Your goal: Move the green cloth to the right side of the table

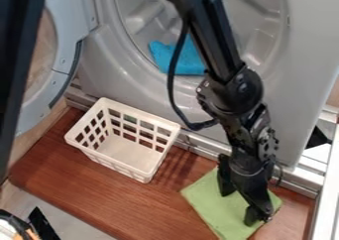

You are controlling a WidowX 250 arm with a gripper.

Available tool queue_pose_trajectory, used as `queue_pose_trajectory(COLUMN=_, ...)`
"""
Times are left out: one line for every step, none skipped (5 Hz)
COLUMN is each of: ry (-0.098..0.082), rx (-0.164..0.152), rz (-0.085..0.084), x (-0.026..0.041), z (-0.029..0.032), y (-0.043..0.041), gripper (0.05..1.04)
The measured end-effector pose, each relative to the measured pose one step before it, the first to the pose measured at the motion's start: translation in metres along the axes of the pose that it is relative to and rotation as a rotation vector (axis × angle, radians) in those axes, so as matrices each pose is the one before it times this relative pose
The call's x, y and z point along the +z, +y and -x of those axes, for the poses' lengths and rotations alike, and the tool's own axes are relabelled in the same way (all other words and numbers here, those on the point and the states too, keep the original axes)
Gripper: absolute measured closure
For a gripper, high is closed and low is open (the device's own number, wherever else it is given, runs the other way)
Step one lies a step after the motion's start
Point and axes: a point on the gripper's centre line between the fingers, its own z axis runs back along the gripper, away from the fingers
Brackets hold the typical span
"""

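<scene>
Farthest left of the end effector, a dark upright strip [17, 60] runs along the view's edge, with a round appliance door [65, 45] swung open just beside it, up and to the left. The brown wooden tabletop [132, 204] spreads from below that door to underneath the end effector. Left of the end effector and a little higher in view, a white slatted basket [140, 114] stands upright on the tabletop, its open top facing up. Well above and left of the end effector, a blue cloth [162, 55] lies in the round opening of the grey appliance [109, 73]. The black arm [215, 38] comes in from the top edge, crossing in front of that opening. The green cloth [208, 209] lies flat on the right part of the tabletop, directly below the end effector [240, 208] and showing on both sides of it. The end effector points down with its two fingers spread apart over the cloth. A pale metal rail [306, 175] runs behind it and on to its right.
</scene>
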Motion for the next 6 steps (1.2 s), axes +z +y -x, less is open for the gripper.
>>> queue_pose_trajectory(ry=-0.0046, rx=-0.0309, rz=0.0141, x=-0.00168, z=-0.00683, y=-0.00744, gripper=0.084)
queue_pose_trajectory(ry=-0.0086, rx=-0.0442, rz=0.012, x=-0.00055, z=-0.00452, y=-0.00907, gripper=0.084)
queue_pose_trajectory(ry=-0.001, rx=-0.0158, rz=0.0031, x=0.00037, z=-0.00047, y=-0.00138, gripper=0.084)
queue_pose_trajectory(ry=0.0047, rx=-0.0129, rz=0.0073, x=0.00125, z=0.00305, y=-0.00128, gripper=0.085)
queue_pose_trajectory(ry=-0.0104, rx=-0.0161, rz=0.0186, x=0.01161, z=-0.00031, y=-0.00098, gripper=0.085)
queue_pose_trajectory(ry=-0.0261, rx=-0.0239, rz=-0.0252, x=0.02372, z=-0.00413, y=0.00605, gripper=0.085)
